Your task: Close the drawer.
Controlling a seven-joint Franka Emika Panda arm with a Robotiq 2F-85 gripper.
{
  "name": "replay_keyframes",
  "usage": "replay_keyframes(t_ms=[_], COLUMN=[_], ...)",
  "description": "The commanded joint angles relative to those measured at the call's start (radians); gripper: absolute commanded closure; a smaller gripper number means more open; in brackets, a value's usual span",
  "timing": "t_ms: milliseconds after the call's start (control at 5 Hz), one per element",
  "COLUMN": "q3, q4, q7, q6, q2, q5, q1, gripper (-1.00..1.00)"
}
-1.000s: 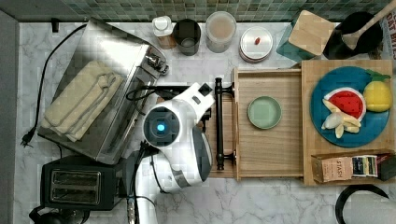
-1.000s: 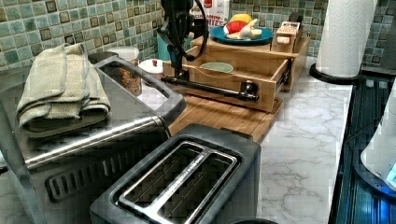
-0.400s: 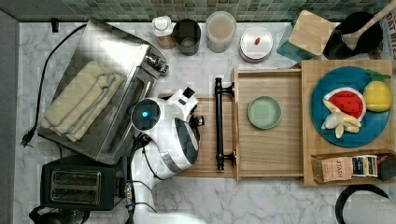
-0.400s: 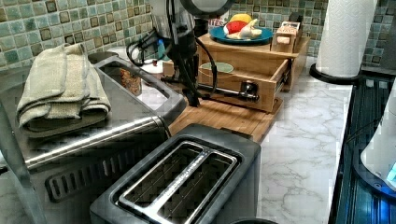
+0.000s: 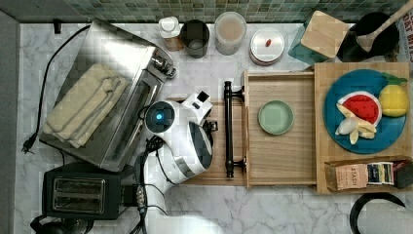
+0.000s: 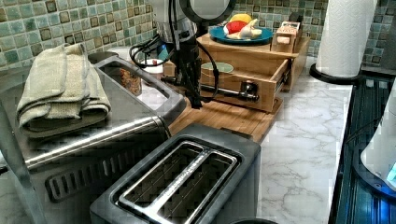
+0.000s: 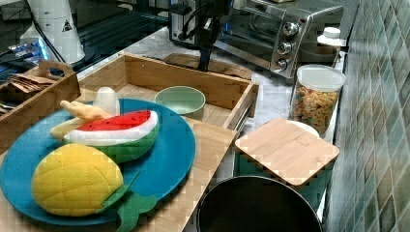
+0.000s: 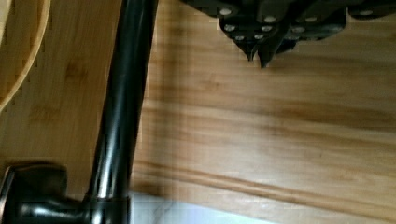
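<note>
- One job here: push the drawer (image 5: 280, 151) shut, back under the wooden box top (image 5: 319, 146) with the blue plate (image 5: 389, 131)
- Open wide right now, sticking out toward the top view's left, with a green bowl (image 5: 275, 117) sitting inside
- Down low over the cutting board (image 6: 224, 119): the hand (image 6: 194, 95), fingers pinched close together, holding nothing
- Just beside the black handle bar (image 5: 227, 129), on its outer side, with a small gap, not touching
- From the hand, drawer off to the top view's right; bar lying long from the top view's top to its bottom, square across that path
- Likely next: go straight toward the top view's right, meet the bar near its middle, push level so as not to twist the drawer or shake the bowl
</note>
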Motion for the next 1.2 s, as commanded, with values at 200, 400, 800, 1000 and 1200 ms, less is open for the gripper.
replay_keyframes(t_ms=[200,400,800,1000,1200], q3=[-0.053,-0.067,-0.102,-0.155,-0.208], q4=[0.038,0.03,0.0,0.069,0.098], q7=[-0.07,-0.099,-0.193,-0.297,-0.385], q6=[-0.004,-0.008,-0.004,-0.044,-0.028], q2=[-0.056,-0.06,-0.087,-0.074,-0.059], q5=[0.05,0.07,0.067,0.065,0.083], q1=[-0.063,-0.087,-0.169,-0.226,-0.276], gripper=[1.0,1.0,1.0,1.0,1.0])
